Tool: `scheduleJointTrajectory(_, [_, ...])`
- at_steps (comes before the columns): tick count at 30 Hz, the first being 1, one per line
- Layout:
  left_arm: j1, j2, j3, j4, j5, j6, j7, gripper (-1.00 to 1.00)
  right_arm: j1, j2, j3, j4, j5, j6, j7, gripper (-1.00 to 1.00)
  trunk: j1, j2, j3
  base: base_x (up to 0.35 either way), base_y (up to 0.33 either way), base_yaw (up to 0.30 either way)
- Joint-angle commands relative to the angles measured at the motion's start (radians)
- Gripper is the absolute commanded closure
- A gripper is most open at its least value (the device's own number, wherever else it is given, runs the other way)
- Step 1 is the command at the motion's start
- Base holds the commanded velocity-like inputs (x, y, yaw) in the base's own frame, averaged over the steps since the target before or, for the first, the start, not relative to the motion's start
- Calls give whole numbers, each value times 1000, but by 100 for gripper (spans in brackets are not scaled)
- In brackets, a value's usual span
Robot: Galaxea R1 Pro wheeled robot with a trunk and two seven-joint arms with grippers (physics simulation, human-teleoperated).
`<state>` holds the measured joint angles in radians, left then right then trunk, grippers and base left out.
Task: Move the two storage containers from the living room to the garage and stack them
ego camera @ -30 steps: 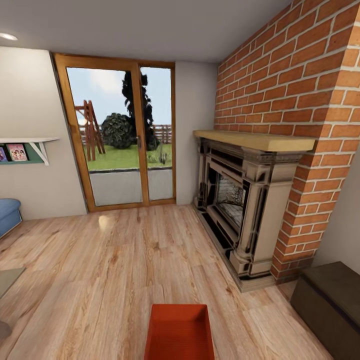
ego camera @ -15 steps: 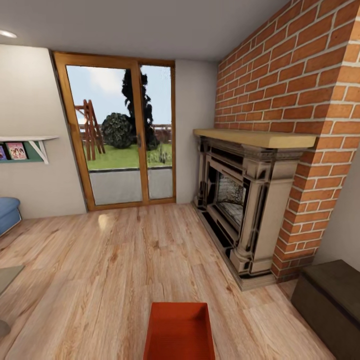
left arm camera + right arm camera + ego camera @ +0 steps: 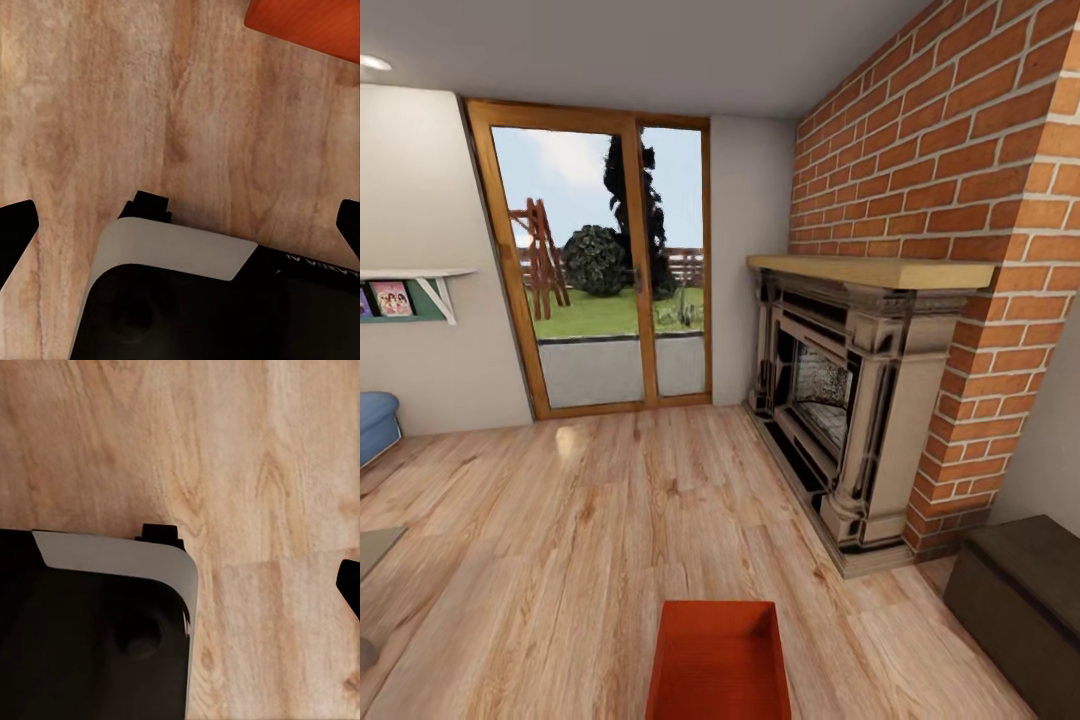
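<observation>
Red-orange bin (image 3: 720, 662) sits empty and lidless on the wood floor (image 3: 560, 540) near the fireplace (image 3: 850, 400), a corner of it in the left wrist view well off the left gripper (image 3: 180, 225), whose fingertips are spread wide; right gripper's spread I can't tell.

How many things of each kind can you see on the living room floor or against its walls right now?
Red-orange rectangular storage container: 1
Brick fireplace with wooden mantel: 1
Wood-framed glass patio door: 1
Dark brown box-shaped ottoman: 1
Blue sofa, edge in view: 1
White wall shelf: 1
Total: 6
</observation>
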<state>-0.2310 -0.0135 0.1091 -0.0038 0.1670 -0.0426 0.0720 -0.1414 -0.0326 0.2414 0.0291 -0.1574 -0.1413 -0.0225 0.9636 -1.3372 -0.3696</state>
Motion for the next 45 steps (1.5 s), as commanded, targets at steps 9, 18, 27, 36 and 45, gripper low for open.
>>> scheduleJointTrajectory(9, [-1, 0, 8, 1, 2, -3, 2, -100, -1, 0, 9, 3, -10, -6, -1, -100, 35, -64, -41, 0, 0, 0])
scheduleJointTrajectory(18, [-1, 0, 8, 1, 2, -3, 2, -100, -1, 0, 9, 3, -10, -6, -1, -100, 69, -127, -84, 0, 0, 0])
scheduleJointTrajectory(27, [-1, 0, 8, 1, 2, -3, 2, -100, -1, 0, 9, 3, -10, -6, -1, -100, 104, -190, -126, 0, 0, 0])
scheduleJointTrajectory(36, [-1, 0, 8, 1, 2, -3, 2, -100, -1, 0, 9, 3, -10, -6, -1, -100, 119, -218, -153, 0, 0, 0])
scheduleJointTrajectory(45, [-1, 0, 8, 1, 2, -3, 2, -100, -1, 0, 9, 3, -10, -6, -1, -100, 119, -218, -168, 0, 0, 0])
